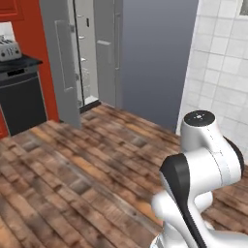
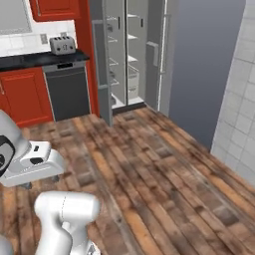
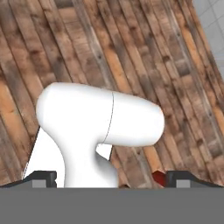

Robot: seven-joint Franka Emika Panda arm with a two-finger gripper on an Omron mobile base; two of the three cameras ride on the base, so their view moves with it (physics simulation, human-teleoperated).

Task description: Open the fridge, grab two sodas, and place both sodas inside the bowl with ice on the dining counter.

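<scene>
The fridge (image 1: 85, 58) stands at the back with both grey doors swung open, and its pale shelves (image 2: 130, 55) show between them. I cannot make out the sodas on those shelves at this distance. The bowl with ice and the dining counter are out of view. My gripper (image 3: 113, 178) points down at the wooden floor; its dark fingertips (image 3: 43, 177) stand far apart, open, with nothing held between them. A small red patch (image 3: 158, 177) sits beside the right fingertip; I cannot tell what it is.
Left of the fridge are red cabinets (image 2: 22, 94), a dark appliance front (image 2: 69, 92) and a toaster (image 2: 62, 45) on the black worktop. A white tiled wall (image 1: 218, 58) closes the right side. Wooden floor (image 1: 87, 160) stretches from the base to the fridge.
</scene>
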